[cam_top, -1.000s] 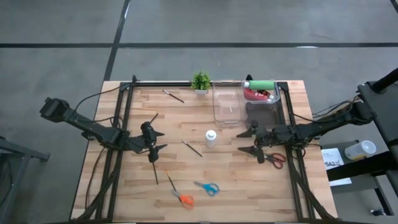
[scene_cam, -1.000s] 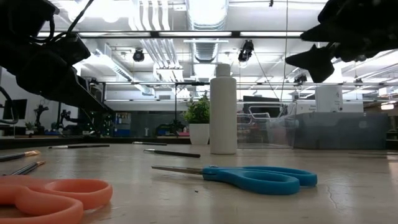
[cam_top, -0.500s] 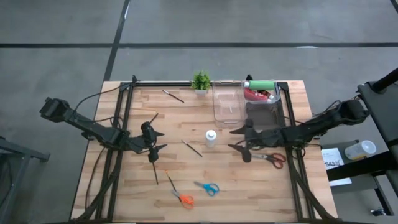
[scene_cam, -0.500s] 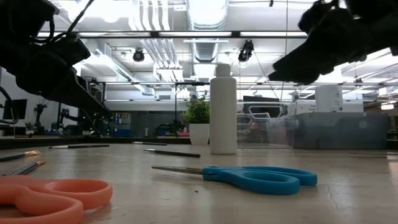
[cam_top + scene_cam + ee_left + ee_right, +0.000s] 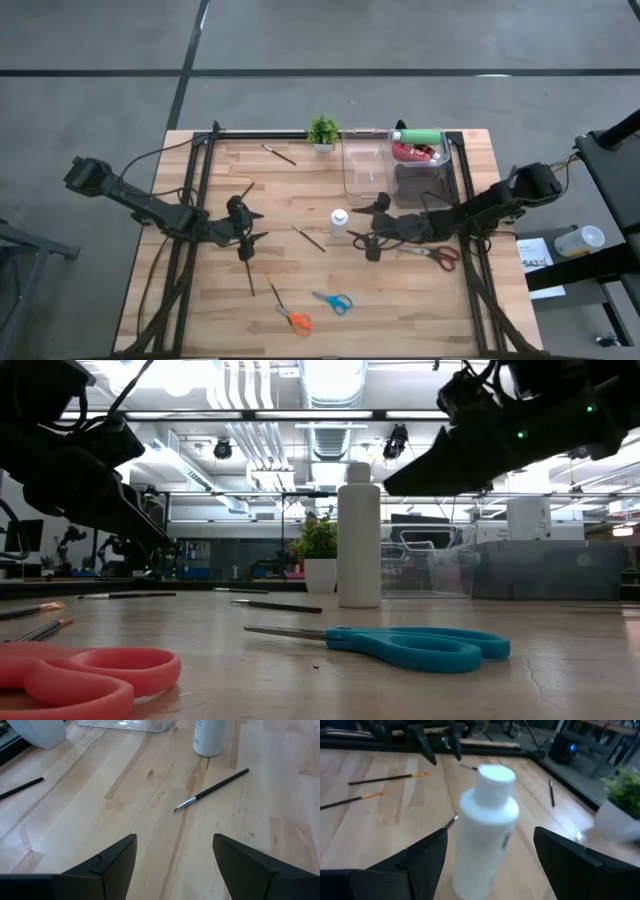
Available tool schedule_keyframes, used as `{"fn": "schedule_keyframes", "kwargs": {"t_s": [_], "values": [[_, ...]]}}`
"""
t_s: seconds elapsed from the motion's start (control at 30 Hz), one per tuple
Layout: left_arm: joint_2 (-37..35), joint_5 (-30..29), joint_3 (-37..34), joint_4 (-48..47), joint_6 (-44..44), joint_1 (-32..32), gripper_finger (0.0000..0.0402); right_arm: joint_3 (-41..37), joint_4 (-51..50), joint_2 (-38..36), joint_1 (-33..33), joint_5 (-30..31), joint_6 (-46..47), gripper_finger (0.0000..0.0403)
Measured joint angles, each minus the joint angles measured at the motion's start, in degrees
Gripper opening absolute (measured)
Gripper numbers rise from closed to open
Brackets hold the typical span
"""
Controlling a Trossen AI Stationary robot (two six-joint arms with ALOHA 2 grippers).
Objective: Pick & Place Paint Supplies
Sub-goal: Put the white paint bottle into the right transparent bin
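At table centre, white bottle [image 5: 340, 222] stands upright. Right gripper [image 5: 367, 236] at its 3 o'clock, jaws wide, empty. Bottle likely light, smooth, tippy: you grip mid-body, not cap.

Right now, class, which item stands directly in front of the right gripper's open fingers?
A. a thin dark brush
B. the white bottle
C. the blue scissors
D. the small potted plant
B: the right wrist view shows the white bottle standing upright between the two spread fingers of the right gripper, and the high view puts that gripper just beside the bottle, not yet touching it.
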Motion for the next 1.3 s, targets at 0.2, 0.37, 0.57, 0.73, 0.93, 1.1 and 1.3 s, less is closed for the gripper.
{"fn": "schedule_keyframes", "kwargs": {"t_s": [0.2, 0.37, 0.57, 0.73, 0.93, 1.1, 1.3], "values": [[0.1, 0.0, 0.0, 0.0, 0.0, 0.0, 0.0266, -0.1, 6.8, 5.0, -0.9, -0.2, -1.2, 0.0295], [0.1, 0.0, 0.0, 0.0, 0.0, 0.0, 0.0266, -0.2, 11.1, 8.0, -1.5, -0.3, -1.1, 0.0295], [0.1, 0.0, 0.0, 0.0, 0.0, 0.0, 0.0266, -0.8, 18.7, 11.9, -3.0, -2.2, -1.1, 0.0295], [0.1, 0.0, 0.0, 0.0, 0.0, 0.0, 0.0266, -1.7, 23.4, 14.4, -4.0, -3.8, -1.2, 0.0295], [0.1, 0.0, 0.0, 0.0, 0.0, 0.0, 0.0266, -1.4, 29.1, 17.7, -4.2, -4.0, -3.2, 0.0295], [0.1, 0.0, 0.0, 0.0, 0.0, 0.0, 0.0266, -0.8, 32.3, 20.5, -5.3, -5.9, -3.6, 0.0295], [0.1, 0.0, 0.0, 0.0, 0.0, 0.0, 0.0266, 0.7, 33.7, 22.4, -6.9, -9.6, -3.6, 0.0295]]}}
